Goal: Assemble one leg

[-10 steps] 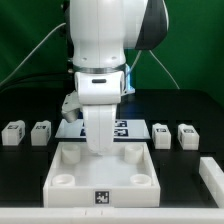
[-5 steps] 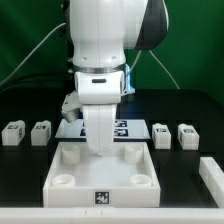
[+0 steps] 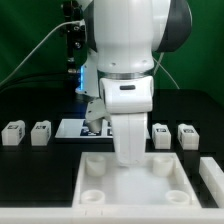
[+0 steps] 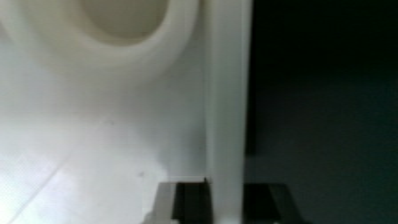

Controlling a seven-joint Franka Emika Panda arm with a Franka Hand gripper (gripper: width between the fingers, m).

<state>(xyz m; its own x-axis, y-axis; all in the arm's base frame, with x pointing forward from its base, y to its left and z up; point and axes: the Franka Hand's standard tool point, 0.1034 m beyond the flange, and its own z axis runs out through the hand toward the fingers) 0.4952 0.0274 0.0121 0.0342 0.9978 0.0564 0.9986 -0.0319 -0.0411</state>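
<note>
We find the arm (image 3: 125, 60) over the recessed square piece (image 3: 135, 185), with its gripper (image 4: 222, 197) clamped across that piece's thin wall. The marker board (image 3: 68, 129) lies behind. The nearest leg (image 3: 160, 135) stands untouched beside the piece. We advise releasing squarely before fetching it. The tags carry no legible writing.

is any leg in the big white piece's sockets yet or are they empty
Empty: the sockets in view hold nothing; four legs sit on the table outside the big white piece.
</note>
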